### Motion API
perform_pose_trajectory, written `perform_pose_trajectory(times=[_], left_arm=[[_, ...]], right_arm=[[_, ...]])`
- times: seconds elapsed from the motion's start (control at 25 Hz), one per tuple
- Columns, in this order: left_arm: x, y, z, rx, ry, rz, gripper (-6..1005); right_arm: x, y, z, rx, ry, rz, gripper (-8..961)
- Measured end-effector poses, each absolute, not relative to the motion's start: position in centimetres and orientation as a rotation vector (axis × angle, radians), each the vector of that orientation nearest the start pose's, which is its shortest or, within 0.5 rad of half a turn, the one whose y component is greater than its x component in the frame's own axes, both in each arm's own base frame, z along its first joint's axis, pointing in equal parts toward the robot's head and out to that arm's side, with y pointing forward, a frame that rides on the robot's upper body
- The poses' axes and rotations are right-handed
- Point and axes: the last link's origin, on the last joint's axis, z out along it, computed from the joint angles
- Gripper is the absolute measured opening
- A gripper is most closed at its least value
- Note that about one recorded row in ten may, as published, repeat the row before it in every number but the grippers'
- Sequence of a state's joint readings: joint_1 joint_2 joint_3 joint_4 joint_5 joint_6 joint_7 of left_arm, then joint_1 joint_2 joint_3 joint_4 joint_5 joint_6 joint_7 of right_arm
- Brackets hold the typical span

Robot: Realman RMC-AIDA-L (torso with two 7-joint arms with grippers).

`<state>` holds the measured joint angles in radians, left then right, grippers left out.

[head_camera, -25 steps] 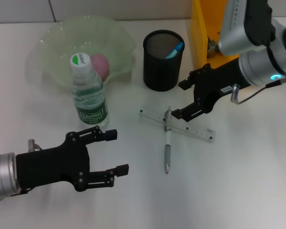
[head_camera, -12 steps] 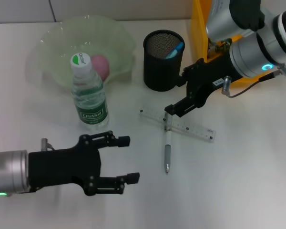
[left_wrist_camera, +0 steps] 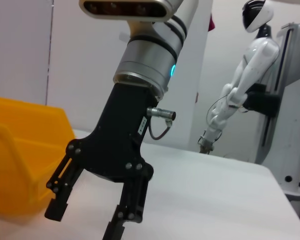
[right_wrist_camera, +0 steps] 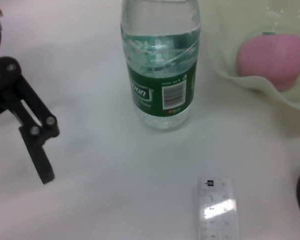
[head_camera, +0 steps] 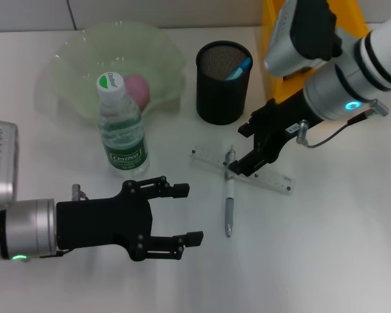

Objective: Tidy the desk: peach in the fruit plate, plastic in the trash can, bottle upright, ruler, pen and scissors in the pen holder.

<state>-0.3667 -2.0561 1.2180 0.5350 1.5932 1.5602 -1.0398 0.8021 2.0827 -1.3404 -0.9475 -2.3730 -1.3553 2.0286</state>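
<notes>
Peach (head_camera: 136, 85) lies in fruit plate (head_camera: 75, 52).

Bright, even overhead light with faint shadows (right wrist view blurry).

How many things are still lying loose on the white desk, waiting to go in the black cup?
2: a clear ruler beside the right gripper, and a pen lying across it. Scissors may be hidden.
</notes>
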Motion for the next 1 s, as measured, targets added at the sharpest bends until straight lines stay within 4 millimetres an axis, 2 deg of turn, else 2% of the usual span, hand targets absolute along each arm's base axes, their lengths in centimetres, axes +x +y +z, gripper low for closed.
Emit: perform_pose_trajectory(times=[0.36, 0.64, 1.0], left_arm=[[-26.4, 26.3, -5.7, -2.925, -0.335, -0.812, 832], [-26.4, 26.3, -5.7, -2.928, -0.348, -0.810, 832], [-26.5, 26.3, -5.7, -2.928, -0.348, -0.808, 832]], right_arm=[[15.7, 39.2, -7.5, -2.909, 0.304, -0.387, 828], [14.8, 39.6, -8.5, -2.913, 0.291, -0.357, 828], [14.7, 39.4, -9.4, -2.916, 0.250, -0.402, 828]])
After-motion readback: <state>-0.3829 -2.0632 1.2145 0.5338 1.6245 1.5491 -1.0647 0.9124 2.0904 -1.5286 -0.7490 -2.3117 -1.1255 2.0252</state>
